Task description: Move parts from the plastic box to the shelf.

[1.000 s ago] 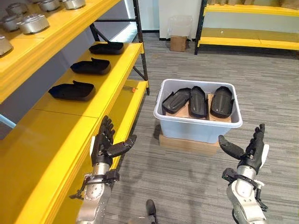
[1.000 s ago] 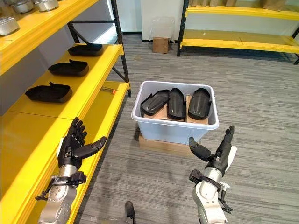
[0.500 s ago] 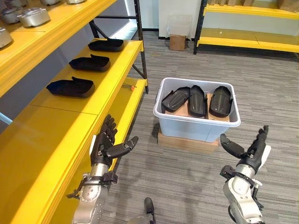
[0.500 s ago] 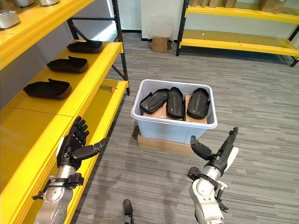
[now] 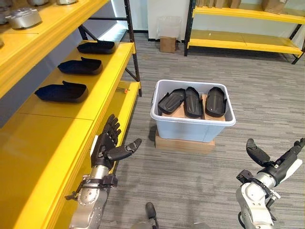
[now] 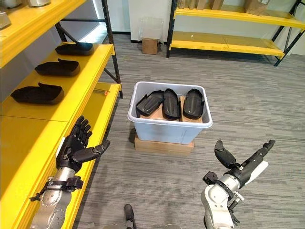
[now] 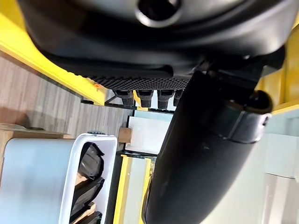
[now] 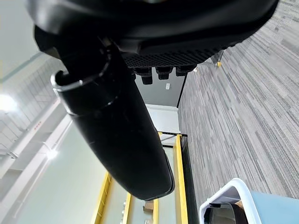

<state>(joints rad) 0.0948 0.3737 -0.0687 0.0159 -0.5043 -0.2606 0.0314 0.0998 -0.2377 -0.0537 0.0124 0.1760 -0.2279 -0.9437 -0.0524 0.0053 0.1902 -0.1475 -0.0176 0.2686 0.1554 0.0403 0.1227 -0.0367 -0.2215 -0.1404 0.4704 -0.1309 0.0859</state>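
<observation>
Fingers of both hands released, empty, parts ahead in plastic box

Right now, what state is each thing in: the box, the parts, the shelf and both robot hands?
Plastic box: lidless, on a cardboard base, three black parts side by side inside.
Shelf: three black parts in a row on the middle level.
Left robot hand: open, holding nothing, beside the shelf edge.
Right robot hand: open, holding nothing, above the floor.
</observation>
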